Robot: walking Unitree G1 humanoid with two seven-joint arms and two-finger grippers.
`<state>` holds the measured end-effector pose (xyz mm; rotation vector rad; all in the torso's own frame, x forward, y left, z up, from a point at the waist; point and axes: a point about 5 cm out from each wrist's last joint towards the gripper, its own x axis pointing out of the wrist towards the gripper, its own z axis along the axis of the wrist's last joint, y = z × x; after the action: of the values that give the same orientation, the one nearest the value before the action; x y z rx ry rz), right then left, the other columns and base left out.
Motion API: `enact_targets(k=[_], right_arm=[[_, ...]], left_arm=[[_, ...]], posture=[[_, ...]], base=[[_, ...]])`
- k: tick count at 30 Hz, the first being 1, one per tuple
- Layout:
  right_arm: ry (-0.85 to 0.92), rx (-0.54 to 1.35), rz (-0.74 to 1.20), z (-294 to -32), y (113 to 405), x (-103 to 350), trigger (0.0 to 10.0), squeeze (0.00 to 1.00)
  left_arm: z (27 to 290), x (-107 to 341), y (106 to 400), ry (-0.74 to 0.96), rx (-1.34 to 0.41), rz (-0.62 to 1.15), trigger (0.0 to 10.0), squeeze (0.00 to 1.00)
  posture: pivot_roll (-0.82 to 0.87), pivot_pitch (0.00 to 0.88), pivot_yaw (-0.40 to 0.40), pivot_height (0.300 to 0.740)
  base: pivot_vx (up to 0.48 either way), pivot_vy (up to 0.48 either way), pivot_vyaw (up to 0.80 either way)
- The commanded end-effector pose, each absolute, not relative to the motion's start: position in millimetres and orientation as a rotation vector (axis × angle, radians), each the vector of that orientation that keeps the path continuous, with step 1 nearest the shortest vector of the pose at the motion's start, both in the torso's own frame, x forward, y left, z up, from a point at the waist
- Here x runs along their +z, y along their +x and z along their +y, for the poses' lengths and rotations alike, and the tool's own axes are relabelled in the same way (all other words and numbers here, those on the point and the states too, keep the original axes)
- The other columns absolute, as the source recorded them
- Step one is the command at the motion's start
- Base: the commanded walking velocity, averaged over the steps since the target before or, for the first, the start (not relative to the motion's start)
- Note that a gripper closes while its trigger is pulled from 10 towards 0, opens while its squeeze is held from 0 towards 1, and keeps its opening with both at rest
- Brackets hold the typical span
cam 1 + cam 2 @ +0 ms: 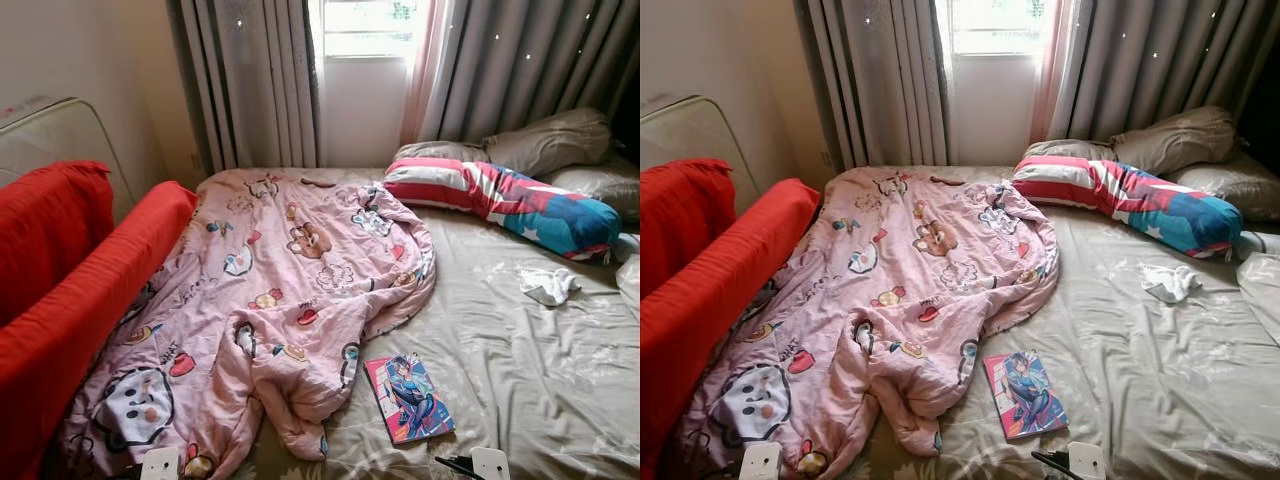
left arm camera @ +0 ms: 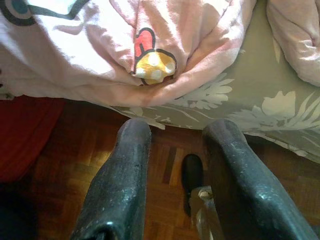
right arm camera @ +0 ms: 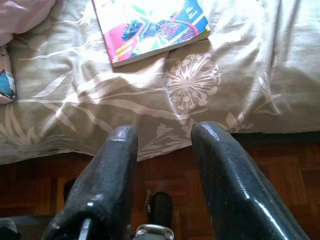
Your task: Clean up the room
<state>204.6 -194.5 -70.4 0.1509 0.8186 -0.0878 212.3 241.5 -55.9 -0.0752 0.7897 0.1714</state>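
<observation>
Comic book (image 1: 408, 398) lies lower centre of frame on bed (image 1: 530, 340), beside crumpled pink blanket (image 1: 270, 300). Book light, stiff, glossy: pinch near edge. Blanket soft, bulky: gather fold. Left gripper (image 2: 175, 165) and right gripper (image 3: 162, 160) hover, fingers apart, empty.

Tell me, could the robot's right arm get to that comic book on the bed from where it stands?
Probably yes. The book lies flat on the bare sheet near the bed's foot edge, just ahead of the open right gripper, with nothing lying between them.
</observation>
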Motion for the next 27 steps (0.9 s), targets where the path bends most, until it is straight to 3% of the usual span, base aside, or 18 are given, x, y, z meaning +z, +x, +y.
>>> enact_targets(k=[1,8,27], right_arm=[[0.164,-0.098,0.808,-195.2,204.9,-69.9,10.0,0.00],[0.158,-0.096,0.805,-195.6,204.6,-69.9,10.0,0.00],[0.153,-0.089,0.809,-195.1,202.7,-70.9,10.0,0.00]], left_arm=[[246.3,-54.1,212.7,-0.078,0.179,0.780,10.0,0.00],[241.7,-56.4,211.1,-0.075,0.168,0.788,10.0,0.00],[233.9,-59.3,209.6,-0.062,0.138,0.797,10.0,0.00]], posture=[[-0.01,0.002,0.005,0.740],[-0.01,0.000,0.005,0.740],[-0.02,0.000,0.009,0.740]], base=[[0.000,0.000,0.00],[0.000,0.000,0.00],[0.277,0.000,0.00]])
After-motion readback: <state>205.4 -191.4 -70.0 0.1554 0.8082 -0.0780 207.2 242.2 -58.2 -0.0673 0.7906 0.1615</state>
